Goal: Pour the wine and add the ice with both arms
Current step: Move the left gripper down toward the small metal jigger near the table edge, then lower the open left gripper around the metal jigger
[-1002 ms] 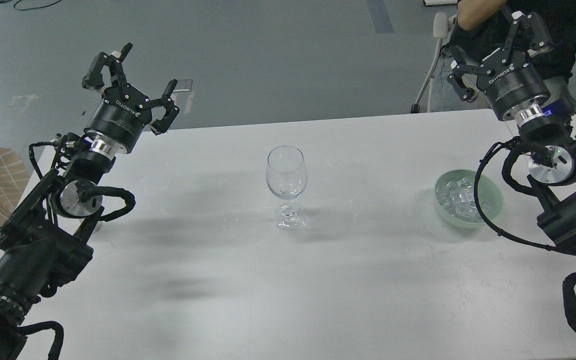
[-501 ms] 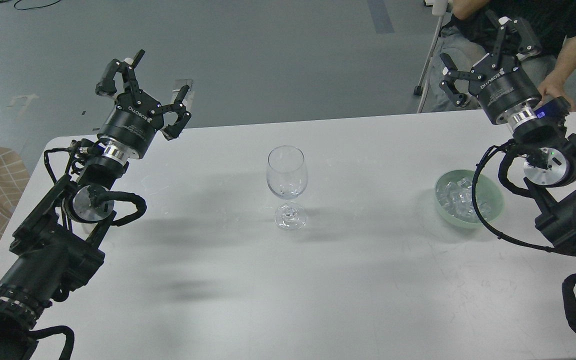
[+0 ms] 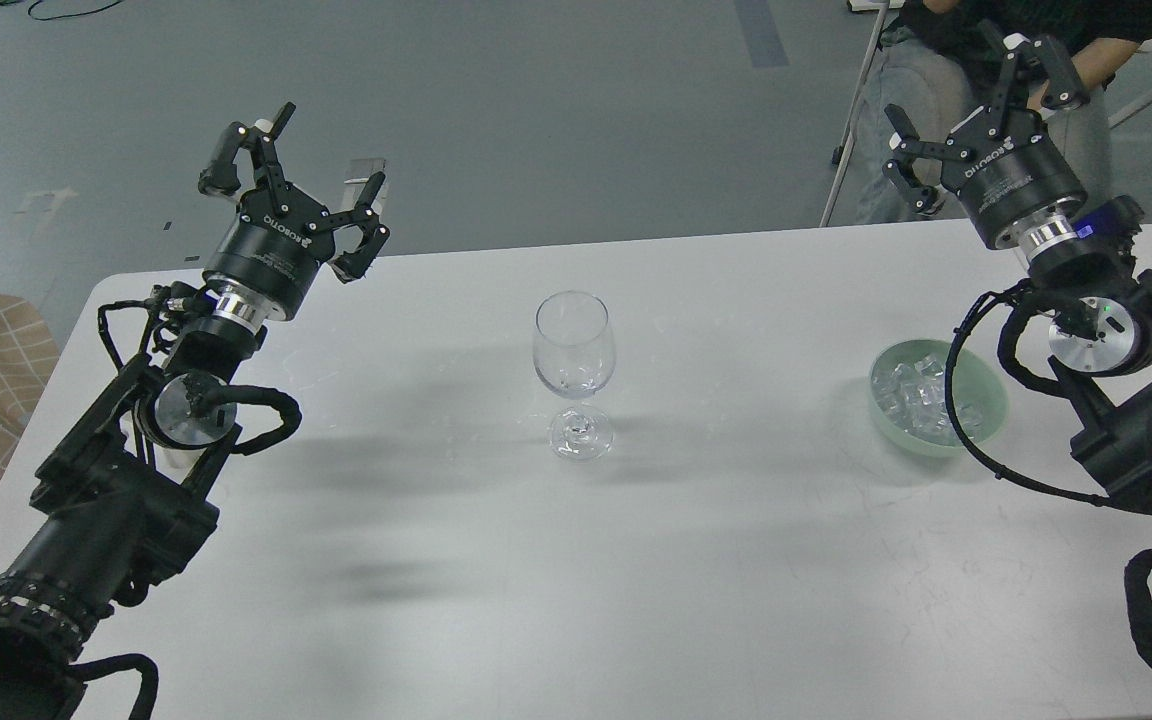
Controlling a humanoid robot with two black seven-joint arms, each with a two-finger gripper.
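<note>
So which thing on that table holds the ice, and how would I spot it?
Start from the white table and find the wine glass standing near its middle. Look right, toward the robot's right arm: a low, pale green bowl sits there. Unlike the tall, clear glass, it is squat, coloured, and heaped with glassy ice cubes.

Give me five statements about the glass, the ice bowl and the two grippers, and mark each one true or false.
1. The wine glass stands upright near the middle of the table. True.
2. The ice is heaped inside the wine glass. False: it lies in the green bowl, off to the right of the glass.
3. The left gripper is open and holds nothing. True.
4. The right gripper is shut on the stem of the glass. False: it is open, raised past the far edge of the table, away from the glass.
5. The bowl lies tipped on its side. False: it sits upright.
</note>
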